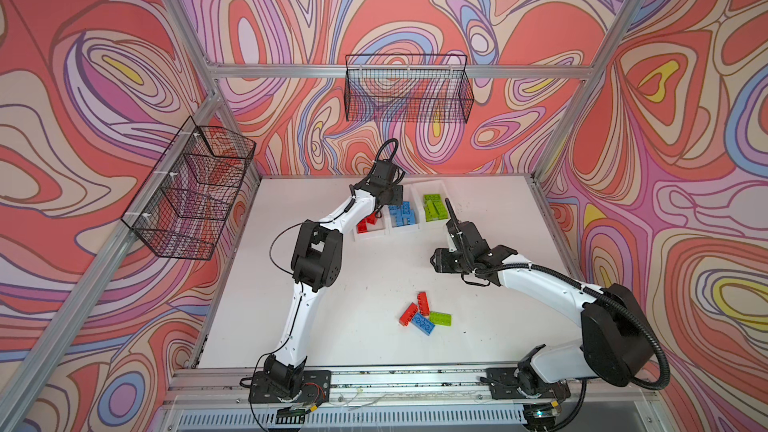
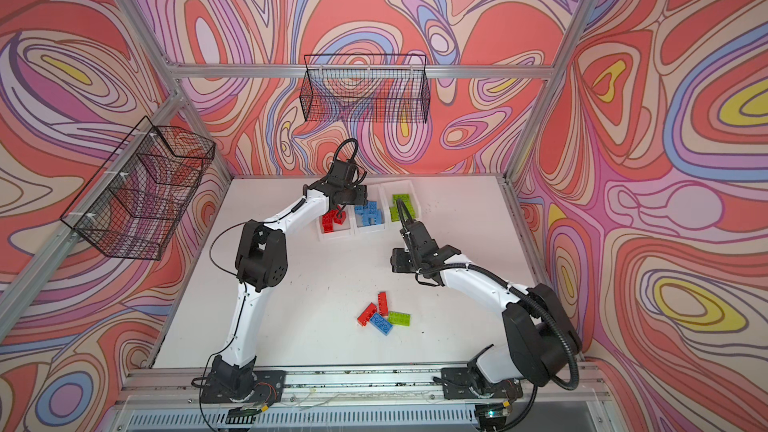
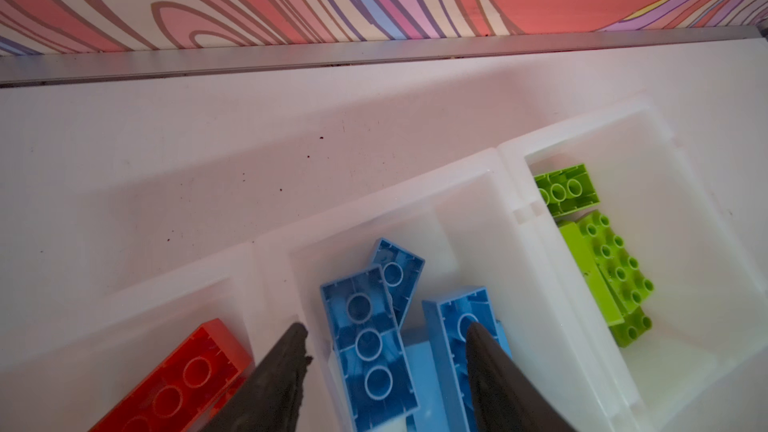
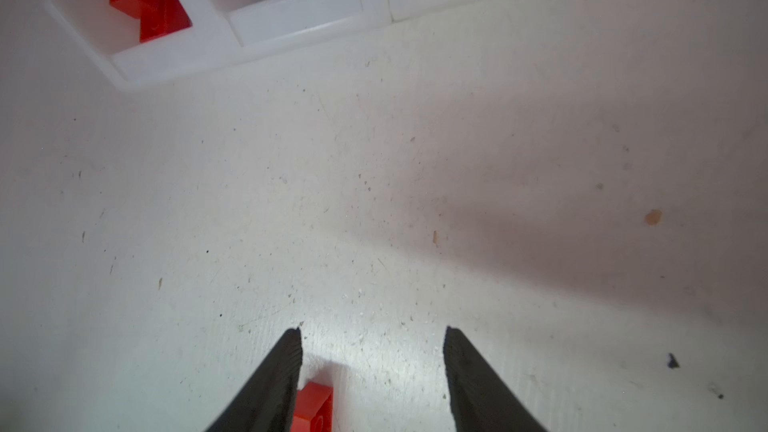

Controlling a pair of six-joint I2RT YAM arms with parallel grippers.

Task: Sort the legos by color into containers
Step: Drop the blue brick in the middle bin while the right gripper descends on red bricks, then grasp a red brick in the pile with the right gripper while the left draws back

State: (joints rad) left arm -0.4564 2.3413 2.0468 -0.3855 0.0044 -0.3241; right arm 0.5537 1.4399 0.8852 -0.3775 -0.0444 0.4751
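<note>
The right claw (image 4: 372, 330) and left claw (image 3: 385, 328) gape empty; the lower-centre legos (image 1: 423, 323) look light, stiff and slick, best pinched across their long sides.

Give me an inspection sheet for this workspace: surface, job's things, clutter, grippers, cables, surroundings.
Surface: white table, with dark specks and scuffs.
Job's things: three joined white containers hold red legos, blue legos and green legos, one colour each. The loose legos are clustered on the table: two red, one blue, one green.
Clutter: nothing seen.
Grippers: left gripper open, empty, above the red and blue containers. Right gripper open, empty, above the table.
Cables: black conduit runs along the right arm. A thin cable loops beside the left arm.
Surroundings: swirl-patterned walls, aluminium frame, back wire basket and side wire basket, both apparently empty.
</note>
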